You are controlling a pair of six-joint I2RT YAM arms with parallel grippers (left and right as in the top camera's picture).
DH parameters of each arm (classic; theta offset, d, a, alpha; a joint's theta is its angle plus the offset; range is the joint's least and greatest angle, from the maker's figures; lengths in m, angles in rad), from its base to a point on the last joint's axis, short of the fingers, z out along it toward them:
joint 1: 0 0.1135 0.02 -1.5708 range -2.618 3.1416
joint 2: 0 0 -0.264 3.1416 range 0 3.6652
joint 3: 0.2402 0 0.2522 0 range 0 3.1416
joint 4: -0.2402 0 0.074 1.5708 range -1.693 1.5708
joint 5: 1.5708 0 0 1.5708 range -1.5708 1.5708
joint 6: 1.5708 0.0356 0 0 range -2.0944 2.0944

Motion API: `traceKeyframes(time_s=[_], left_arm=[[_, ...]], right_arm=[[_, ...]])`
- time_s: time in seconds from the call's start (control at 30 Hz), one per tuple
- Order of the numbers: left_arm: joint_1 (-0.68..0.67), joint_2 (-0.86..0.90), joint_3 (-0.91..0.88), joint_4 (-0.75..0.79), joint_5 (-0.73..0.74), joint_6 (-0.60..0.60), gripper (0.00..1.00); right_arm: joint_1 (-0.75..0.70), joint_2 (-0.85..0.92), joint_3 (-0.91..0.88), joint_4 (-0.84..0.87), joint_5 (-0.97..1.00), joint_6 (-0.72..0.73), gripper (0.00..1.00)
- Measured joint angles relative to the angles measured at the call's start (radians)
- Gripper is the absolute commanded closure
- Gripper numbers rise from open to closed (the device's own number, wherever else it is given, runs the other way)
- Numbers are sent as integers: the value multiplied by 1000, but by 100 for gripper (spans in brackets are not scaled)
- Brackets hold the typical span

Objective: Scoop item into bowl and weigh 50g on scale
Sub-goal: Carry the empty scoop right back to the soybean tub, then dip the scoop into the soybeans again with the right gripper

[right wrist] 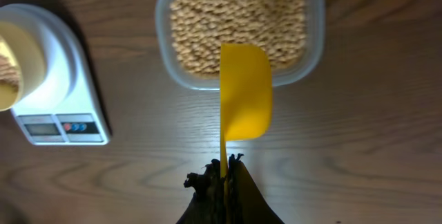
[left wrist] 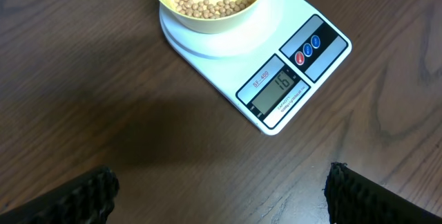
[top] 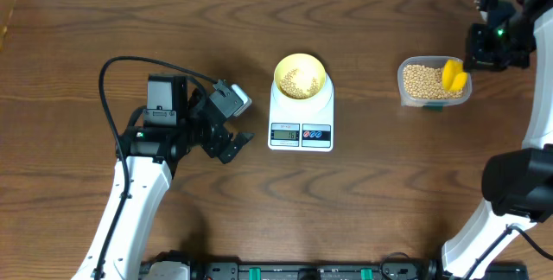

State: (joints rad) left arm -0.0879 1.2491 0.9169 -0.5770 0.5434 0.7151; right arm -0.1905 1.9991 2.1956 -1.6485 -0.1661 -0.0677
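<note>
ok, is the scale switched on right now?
On. The display of the scale shows dark digits, apparently 16, in the left wrist view; the bowl holding beans sits on its platform.

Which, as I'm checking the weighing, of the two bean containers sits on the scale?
The round yellow-green bowl, seated on the white scale. The clear rectangular tub stands apart on the table, fuller of beans.

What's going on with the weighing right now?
The right gripper holds the yellow scoop by its handle over the edge of the clear tub of beans. The bowl sits on the scale with some beans in it, and the display seems to read 16, short of 50. The left gripper hangs open beside the scale, holding nothing.
</note>
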Motion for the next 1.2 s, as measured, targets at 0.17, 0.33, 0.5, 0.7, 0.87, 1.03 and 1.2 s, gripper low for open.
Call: traceKeyframes(time_s=[0.17, 0.33, 0.5, 0.7, 0.87, 1.03, 1.2], left_arm=[[0, 0, 0, 0, 0, 0, 2], [0, 0, 0, 0, 0, 0, 2], [0, 0, 0, 0, 0, 0, 3], [0, 0, 0, 0, 0, 0, 2], [0, 0, 0, 0, 0, 0, 2], [0, 0, 0, 0, 0, 0, 2], [0, 0, 0, 0, 0, 0, 2]], right_arm=[[-9, 0, -48, 51, 10, -24, 99], [-9, 3, -125, 107, 6, -42, 99], [-9, 4, -204, 174, -2, -50, 99], [-9, 5, -299, 267, -51, -54, 99], [-9, 5, -365, 317, -116, -54, 99], [-9, 5, -433, 347, -154, -54, 99], [-9, 5, -471, 357, -166, -54, 99]])
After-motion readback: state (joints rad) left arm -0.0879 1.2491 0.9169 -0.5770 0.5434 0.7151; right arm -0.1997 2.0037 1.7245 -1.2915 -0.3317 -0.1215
